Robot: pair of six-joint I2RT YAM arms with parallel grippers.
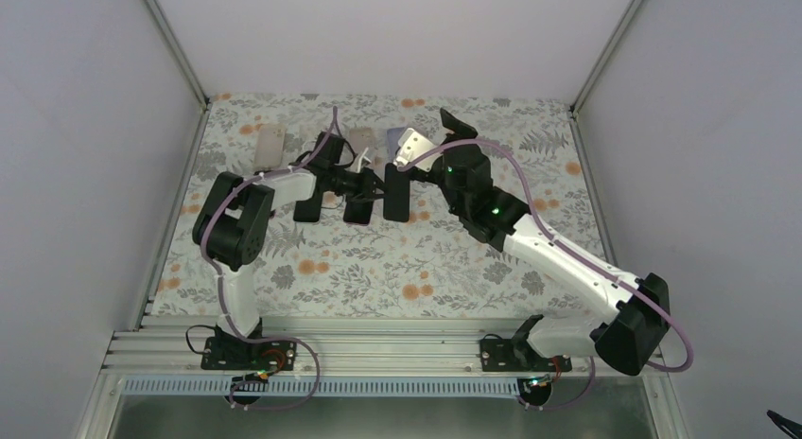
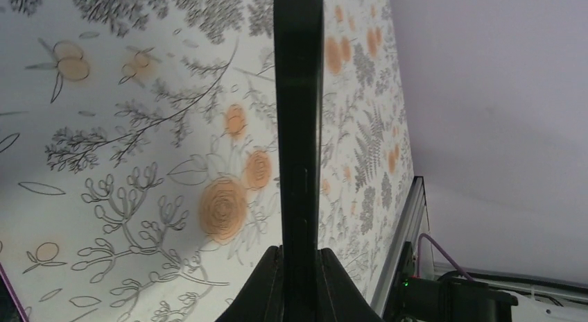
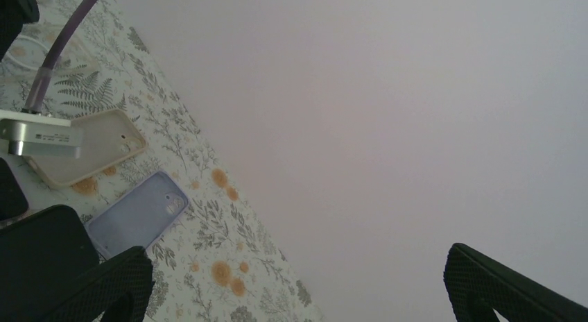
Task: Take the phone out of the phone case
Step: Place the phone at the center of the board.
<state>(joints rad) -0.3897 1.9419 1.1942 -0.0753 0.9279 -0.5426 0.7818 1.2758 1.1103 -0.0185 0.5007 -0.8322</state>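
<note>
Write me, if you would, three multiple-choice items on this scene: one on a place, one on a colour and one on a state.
1. Where does the lavender case lie?
A. on the table, beside a beige case
B. between the right fingers
C. on the rail by the arm bases

2. What colour is the phone in the left fingers?
A. white
B. black
C. orange

3. How do the right fingers stand?
A. shut on a case
B. shut on nothing
C. spread wide

Answers: 1 A, the right wrist view shows it flat on the table next to the beige one; 2 B, the left wrist view shows its dark edge clamped; 3 C, only the table top and bare wall show between them.
</note>
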